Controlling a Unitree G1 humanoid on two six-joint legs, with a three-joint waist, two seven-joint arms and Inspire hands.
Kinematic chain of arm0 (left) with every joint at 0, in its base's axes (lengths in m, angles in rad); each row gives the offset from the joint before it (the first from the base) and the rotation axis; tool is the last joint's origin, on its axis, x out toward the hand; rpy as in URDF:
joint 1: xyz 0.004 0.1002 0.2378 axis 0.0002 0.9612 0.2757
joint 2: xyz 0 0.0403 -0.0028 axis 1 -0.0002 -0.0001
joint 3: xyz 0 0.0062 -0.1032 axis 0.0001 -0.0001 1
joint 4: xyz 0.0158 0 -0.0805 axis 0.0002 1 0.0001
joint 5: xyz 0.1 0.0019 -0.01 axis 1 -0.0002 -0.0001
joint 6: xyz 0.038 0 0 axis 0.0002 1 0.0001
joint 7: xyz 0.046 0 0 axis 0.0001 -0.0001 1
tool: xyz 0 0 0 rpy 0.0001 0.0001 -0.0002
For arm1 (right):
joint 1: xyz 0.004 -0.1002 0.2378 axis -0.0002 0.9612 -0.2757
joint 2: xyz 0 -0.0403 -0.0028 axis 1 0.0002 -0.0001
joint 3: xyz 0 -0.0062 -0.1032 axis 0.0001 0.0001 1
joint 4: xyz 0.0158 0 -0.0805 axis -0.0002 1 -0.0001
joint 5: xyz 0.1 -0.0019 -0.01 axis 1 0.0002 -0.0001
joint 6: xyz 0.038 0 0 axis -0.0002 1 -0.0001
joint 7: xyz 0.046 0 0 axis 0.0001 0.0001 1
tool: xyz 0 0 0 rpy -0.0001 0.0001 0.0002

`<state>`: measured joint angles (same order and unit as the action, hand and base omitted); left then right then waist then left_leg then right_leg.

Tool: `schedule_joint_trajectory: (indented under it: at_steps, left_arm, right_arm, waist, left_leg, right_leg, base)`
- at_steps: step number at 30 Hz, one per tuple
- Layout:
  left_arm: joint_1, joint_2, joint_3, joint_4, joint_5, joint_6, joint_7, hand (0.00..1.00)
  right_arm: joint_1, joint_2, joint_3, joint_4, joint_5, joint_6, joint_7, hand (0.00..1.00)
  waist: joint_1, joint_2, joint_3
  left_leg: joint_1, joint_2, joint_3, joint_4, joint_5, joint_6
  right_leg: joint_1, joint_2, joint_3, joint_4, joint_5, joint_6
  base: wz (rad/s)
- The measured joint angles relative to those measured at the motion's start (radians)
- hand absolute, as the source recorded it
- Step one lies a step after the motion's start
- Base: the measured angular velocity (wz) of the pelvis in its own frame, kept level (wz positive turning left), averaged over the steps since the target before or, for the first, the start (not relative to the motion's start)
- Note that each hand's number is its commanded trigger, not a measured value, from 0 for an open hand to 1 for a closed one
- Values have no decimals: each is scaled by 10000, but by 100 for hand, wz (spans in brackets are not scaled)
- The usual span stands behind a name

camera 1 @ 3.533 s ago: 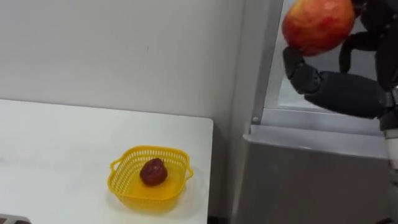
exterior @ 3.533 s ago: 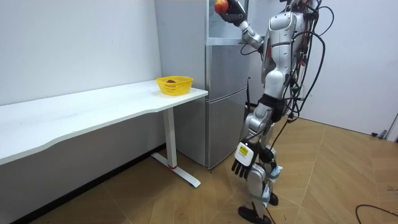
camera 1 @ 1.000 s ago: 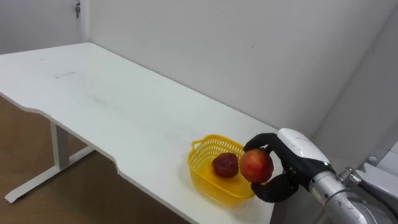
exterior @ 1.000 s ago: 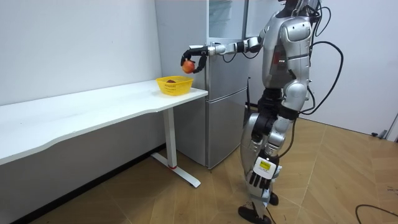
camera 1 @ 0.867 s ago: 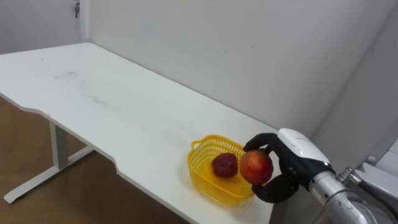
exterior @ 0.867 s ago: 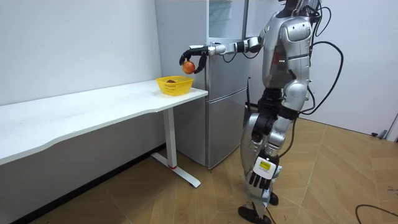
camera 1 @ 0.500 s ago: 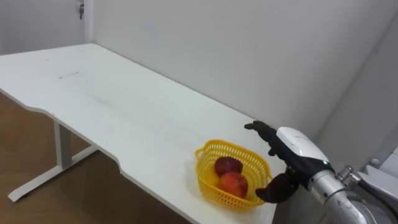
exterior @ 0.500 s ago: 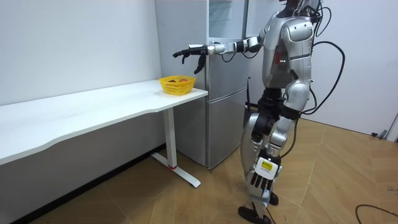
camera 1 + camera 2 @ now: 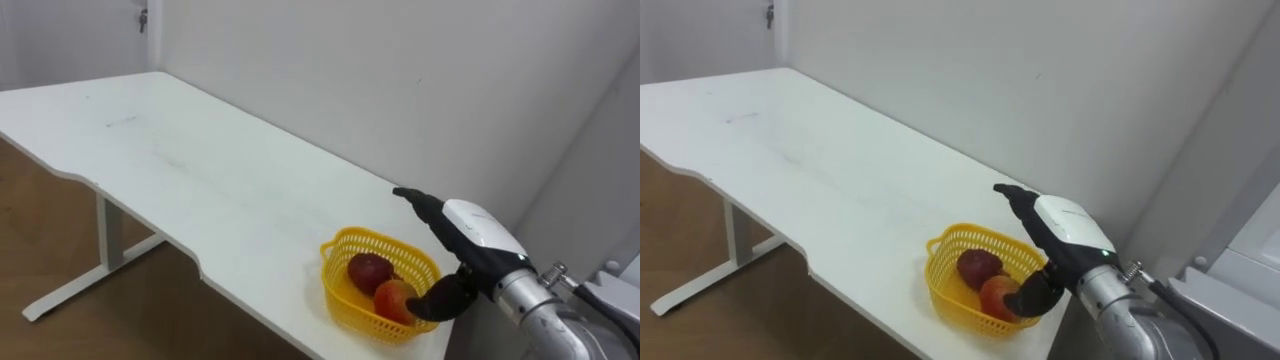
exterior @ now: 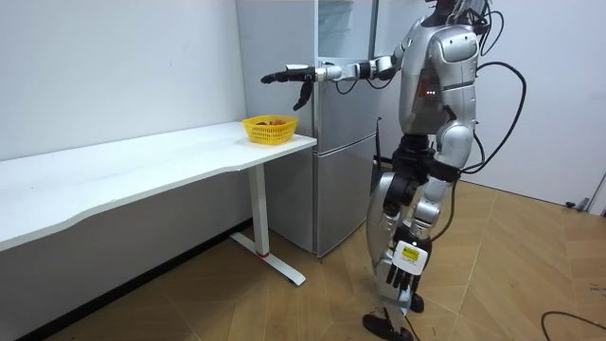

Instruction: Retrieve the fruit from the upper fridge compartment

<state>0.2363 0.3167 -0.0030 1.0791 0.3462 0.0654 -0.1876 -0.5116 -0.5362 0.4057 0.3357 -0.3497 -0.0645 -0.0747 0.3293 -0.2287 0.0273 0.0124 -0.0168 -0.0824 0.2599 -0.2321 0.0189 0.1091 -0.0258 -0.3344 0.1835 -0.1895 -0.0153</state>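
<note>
step: withdraw after drop | right hand (image 9: 470,240) fingers (image 9: 412,197) spread, holding nothing | round red-orange apple (image 9: 396,297) under fingers in yellow plastic mesh basket (image 9: 345,243), beside dark-red fruit (image 9: 368,270) | advice: lift fingers straight up, thumb clear of rim

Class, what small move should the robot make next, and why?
Probably draw the right hand back from the basket: it is open, and the apple already lies inside beside a darker fruit.
</note>
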Motion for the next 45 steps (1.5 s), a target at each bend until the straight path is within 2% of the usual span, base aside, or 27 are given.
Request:
schedule_joint_trajectory:
  at_steps: [3, 6, 7, 9, 12, 14, 17, 18, 20, 22, 24, 26, 29, 31, 35, 37, 42, 45]
  left_arm:
    - [-13, -56, 3, -1, -27, -6, 56, 0]
    - [50, -110, 20, -15, 3, -10, 190, 0]
    - [114, -128, 42, -109, 10, -12, 227, 0]
    - [246, -146, 183, -309, 15, -33, 220, 0]
    - [391, -152, 202, -397, 151, -34, 198, 0]
    - [390, -157, 200, -402, 190, -29, 201, 0]
    - [425, -269, 198, -362, 179, -34, 258, 0]
    - [439, -332, 198, -364, 179, -35, 287, 0]
    - [457, -434, 200, -363, 186, -33, 290, 0]
    - [514, -590, 206, -357, 183, -27, 298, 0]
    - [563, -630, 195, -337, 174, -27, 290, 0]
    - [531, -665, 207, -336, 177, -29, 295, 0]
    - [627, -828, 199, -336, 123, -80, 282, 0]
    - [651, -955, 216, -298, 130, -163, 308, 0]
    - [764, -1106, 250, -265, 162, -352, 342, 0]
    - [733, -1171, 254, -119, 62, -431, 483, 0]
    - [700, -1420, 306, 20, -23, -458, 717, 0]
    - [658, -1465, 313, 36, -43, -517, 773, 0]
  right_arm:
    - [-1, -6, -22, 5, 705, -38, -54, 0]
    - [-3, -1, -106, 8, 1147, -196, -206, 0]
    - [-2, 2, -285, -19, 1416, -247, -203, 0]
    - [-3, 5, -726, -91, 1965, -261, -205, 0]
    - [-2, -4, -1326, -730, 2507, -252, -288, 0]
    - [-1, -1, -1511, -1041, 2901, -324, -429, 0]
    - [0, 35, -1571, -1538, 3511, -313, -540, 0]
    - [0, 89, -1684, -1853, 3599, -319, -575, 0]
    - [7, 324, -1994, -2196, 3662, -415, -667, 0]
    - [90, 717, -2365, -2863, 3824, -422, -800, 0]
    - [151, 867, -2419, -3401, 3875, -430, -928, 0]
    - [472, 963, -2500, -4162, 3869, -486, -1007, 0]
    - [1366, 1194, -2716, -5256, 3915, -751, -1238, 0]
    - [1805, 1327, -3050, -5787, 3986, -869, -1344, 0]
    - [2460, 1524, -3989, -6196, 3955, -1200, -1864, 0]
    - [3084, 1701, -4390, -6455, 3961, -1409, -2295, 0]
    - [4348, 1804, -4505, -6635, 3978, -1579, -2807, 0]
    - [4931, 1896, -4514, -6627, 4099, -1574, -2847, 0]
  waist:
    - [-65, 156, -9]
    - [-264, 328, -64]
    - [-347, 338, -113]
    - [-460, 425, -124]
    - [-566, 552, -185]
    - [-679, 661, -123]
    - [-805, 794, -106]
    - [-880, 863, -85]
    - [-1009, 991, -117]
    - [-1232, 1223, -180]
    - [-1377, 1390, -221]
    - [-1547, 1521, -274]
    - [-1643, 1755, -278]
    - [-2003, 1843, -266]
    - [-2274, 1965, -323]
    - [-2531, 2054, -336]
    - [-2700, 2248, -344]
    - [-2814, 2204, -322]
  left_leg:
    - [89, 32, -26, 1, 0, 1]
    - [95, 33, -80, -21, 1, 3]
    - [106, 29, -84, -4, 1, 3]
    - [161, 29, -56, -3, 2, 3]
    - [183, 35, -2, -11, 2, 3]
    - [298, 35, 42, -11, 3, 2]
    - [424, 46, 159, -50, 1, 4]
    - [421, 57, 200, -76, -3, 8]
    - [420, 61, 268, -99, -13, 21]
    - [428, 46, 300, -100, -16, 31]
    - [474, 58, 458, -106, -14, 33]
    - [551, 77, 562, -102, -14, 33]
    - [734, 121, 796, -157, -11, 35]
    - [672, 142, 844, -239, -12, 33]
    - [695, 217, 1116, -266, -21, 31]
    - [696, 228, 1168, -253, -21, 28]
    - [790, 253, 1413, -430, -14, 28]
    - [759, 216, 1523, -533, -9, 18]
  right_leg:
    - [60, -40, -10, -22, 0, 0]
    - [117, -75, -121, -16, 0, 0]
    - [135, -76, -107, -9, 0, 0]
    - [172, -89, -92, 17, 0, 1]
    - [194, -91, -110, 18, -5, 8]
    - [245, -86, -56, 18, -5, 8]
    - [356, -79, 79, 16, -6, 10]
    - [348, -73, 93, 15, -7, 12]
    - [317, -75, 195, 12, -7, 12]
    - [294, -76, 288, 12, -7, 13]
    - [279, -69, 351, 17, -7, 12]
    - [274, -65, 489, 16, -7, 12]
    - [334, -69, 752, 25, -7, 12]
    - [251, -53, 843, 31, -5, 9]
    - [145, 0, 1096, 37, 15, -17]
    - [105, 29, 1151, 38, 21, -27]
    - [-20, 124, 1405, 57, 36, -27]
    - [-69, 148, 1441, 19, 36, -27]
  base:
    - [1]
    - [5]
    - [0]
    - [2]
    - [-3]
    - [-6]
    - [-11]
    - [-14]
    - [-13]
    - [-12]
    - [-16]
    - [-18]
    - [-23]
    - [-13]
    - [-20]
    - [-9]
    - [-17]
    - [-4]
